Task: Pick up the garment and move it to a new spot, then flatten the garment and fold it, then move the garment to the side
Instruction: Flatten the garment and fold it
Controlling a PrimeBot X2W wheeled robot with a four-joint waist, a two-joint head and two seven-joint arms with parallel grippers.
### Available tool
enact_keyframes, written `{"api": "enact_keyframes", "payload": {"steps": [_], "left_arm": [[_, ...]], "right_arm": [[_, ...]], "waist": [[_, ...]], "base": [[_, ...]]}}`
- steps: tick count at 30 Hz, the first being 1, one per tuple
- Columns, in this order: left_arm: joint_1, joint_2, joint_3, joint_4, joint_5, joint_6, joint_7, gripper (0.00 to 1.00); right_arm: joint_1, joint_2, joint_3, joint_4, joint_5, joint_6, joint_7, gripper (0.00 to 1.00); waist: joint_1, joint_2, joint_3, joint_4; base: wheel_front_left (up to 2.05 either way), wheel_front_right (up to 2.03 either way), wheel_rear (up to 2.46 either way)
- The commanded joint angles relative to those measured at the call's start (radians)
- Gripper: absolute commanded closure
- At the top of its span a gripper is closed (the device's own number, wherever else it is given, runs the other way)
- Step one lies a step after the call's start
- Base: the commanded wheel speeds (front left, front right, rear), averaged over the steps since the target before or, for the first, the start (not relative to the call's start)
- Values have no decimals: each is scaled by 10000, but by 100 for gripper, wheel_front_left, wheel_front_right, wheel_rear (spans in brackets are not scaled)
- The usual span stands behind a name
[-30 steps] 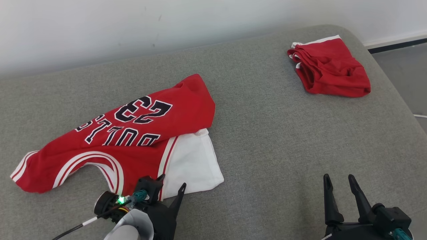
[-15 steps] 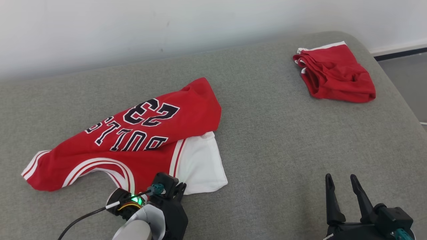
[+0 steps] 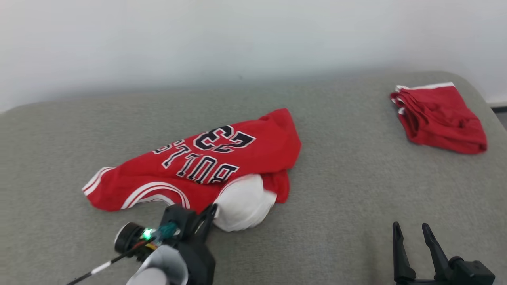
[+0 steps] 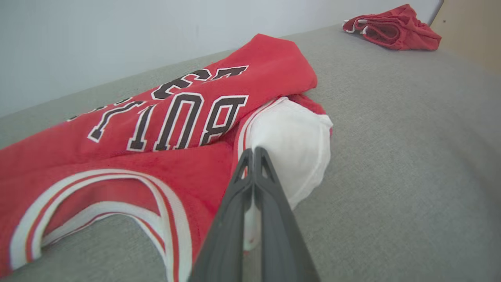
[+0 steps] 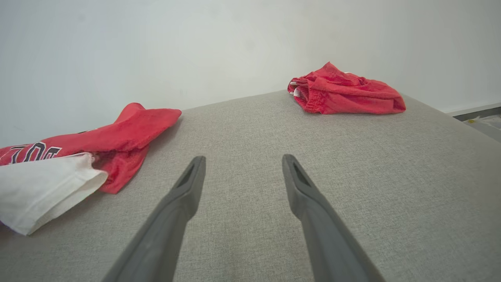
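- Garment, a red jersey with black lettering and a white panel, lies rumpled at the middle of the frame on the grey upholstered surface.
- Left pincer is at the lower left, clenched tight on the jersey's near edge, right where the red-and-white trim meets the white panel. The left wrist view has white cloth pinched between the fingers.
- Right pincer sits at the lower right, released, jaws spread, nothing in them, well apart from the jersey.
- Folded red cloth rests at the upper right, near the surface's rounded corner.
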Motion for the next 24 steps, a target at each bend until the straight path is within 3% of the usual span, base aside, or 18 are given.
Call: {"api": "enact_keyframes", "payload": {"steps": [1, 11, 14, 18, 19, 20, 21, 24], "left_arm": [[303, 183, 76, -204, -42, 70, 42, 100], [3323, 2427, 1344, -2870, -760, 1197, 652, 100], [4063, 2847, 1779, -3196, -1064, 1507, 666, 100], [4666, 2996, 2107, -3472, -1288, 1826, 633, 100], [4708, 2927, 2173, -3559, -1350, 1902, 526, 90], [4783, 2909, 2171, -3588, -1332, 1927, 473, 13], [4812, 2815, 2195, -3649, -1375, 1960, 341, 0], [4711, 2560, 2296, -3786, -1409, 2026, -177, 0]], "right_arm": [[143, -4, -36, 6, 24, -26, -46, 0], [350, -1, -152, -56, 35, -26, -46, 0], [378, -3, -200, -22, -26, -26, -46, 0], [378, -3, -230, 6, -87, -26, -30, 0], [371, -3, -234, 6, -110, -26, -21, 0], [373, -3, -238, -1, -122, -26, -3, 0], [380, -3, -249, -16, -126, -26, 9, 0], [413, -3, -276, -101, -174, -26, 65, 0]], "waist": [[1, 0, -519, 618], [1, 0, -662, 1237], [1, 0, -645, 1266], [1, 0, -625, 1238], [1, 0, -631, 1227], [1, 0, -635, 1209], [1, 0, -640, 1198], [1, 0, -670, 1161]], "base": [[0, 0, 0], [0, 0, 0], [0, 0, 0], [0, 0, 0], [0, 0, 0], [0, 0, 0], [0, 0, 0], [0, 0, 0]]}}
